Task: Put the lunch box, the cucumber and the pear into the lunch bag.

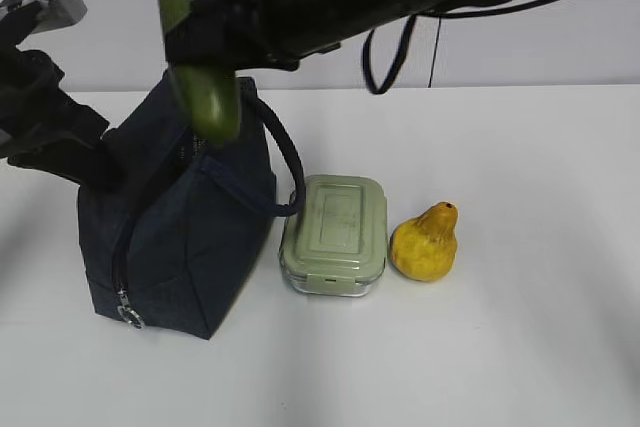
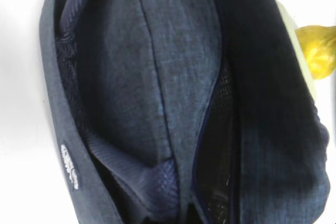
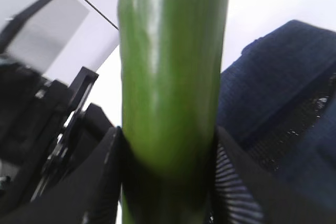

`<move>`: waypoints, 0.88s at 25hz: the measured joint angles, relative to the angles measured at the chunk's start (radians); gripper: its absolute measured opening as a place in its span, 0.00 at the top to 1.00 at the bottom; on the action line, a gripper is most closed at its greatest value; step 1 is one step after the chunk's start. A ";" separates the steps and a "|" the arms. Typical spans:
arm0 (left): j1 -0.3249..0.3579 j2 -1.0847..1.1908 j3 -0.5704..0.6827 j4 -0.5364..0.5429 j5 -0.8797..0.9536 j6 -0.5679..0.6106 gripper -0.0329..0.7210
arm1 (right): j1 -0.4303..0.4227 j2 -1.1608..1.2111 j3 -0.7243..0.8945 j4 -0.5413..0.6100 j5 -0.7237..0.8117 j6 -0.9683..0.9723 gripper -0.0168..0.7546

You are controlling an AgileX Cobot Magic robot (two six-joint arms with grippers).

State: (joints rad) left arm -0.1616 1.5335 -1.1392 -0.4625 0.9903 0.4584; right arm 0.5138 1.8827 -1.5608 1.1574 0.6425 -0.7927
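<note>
My right gripper (image 1: 205, 37) reaches across from the right and is shut on the cucumber (image 1: 210, 102), holding it upright with its lower end just above the open top of the lunch bag (image 1: 190, 237). In the right wrist view the cucumber (image 3: 173, 66) fills the middle between both black fingers (image 3: 105, 171), with the bag (image 3: 278, 87) at the right. My left gripper (image 1: 85, 162) is at the bag's top left edge and appears shut on its fabric. The left wrist view shows the bag (image 2: 157, 77) filling most of the picture. The lunch box (image 1: 333, 235) and pear (image 1: 425, 242) sit right of the bag.
The bag's loop handle (image 1: 285, 162) hangs toward the lunch box. Its zipper pull (image 1: 130, 315) hangs at the front lower left corner. A black cable (image 1: 385, 62) dangles from the right arm. The white table (image 1: 520, 347) stretches to the right and front.
</note>
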 joint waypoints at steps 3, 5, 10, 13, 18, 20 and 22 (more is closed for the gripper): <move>0.000 0.000 0.000 -0.004 -0.002 0.000 0.96 | 0.024 0.072 -0.046 0.045 -0.035 0.000 0.56; 0.000 0.000 0.000 -0.007 -0.003 0.000 0.96 | 0.029 0.110 -0.075 0.065 -0.052 0.000 0.56; 0.000 0.000 0.000 -0.010 -0.015 0.000 0.96 | 0.053 0.159 -0.098 0.049 -0.067 0.010 0.56; 0.000 0.000 0.000 -0.010 -0.018 0.000 0.96 | 0.055 0.168 -0.098 -0.126 -0.032 0.111 0.56; 0.000 0.000 0.000 -0.017 -0.027 0.000 0.96 | 0.057 0.168 -0.100 -0.524 0.038 0.409 0.56; 0.000 0.000 0.000 -0.020 -0.032 0.000 0.96 | 0.057 0.168 -0.102 -0.614 0.077 0.487 0.56; -0.001 0.000 0.000 -0.025 -0.033 0.000 0.96 | 0.057 0.168 -0.102 -0.686 0.116 0.558 0.56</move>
State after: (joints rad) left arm -0.1629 1.5335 -1.1392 -0.4877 0.9572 0.4584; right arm 0.5703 2.0508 -1.6625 0.4711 0.7585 -0.2347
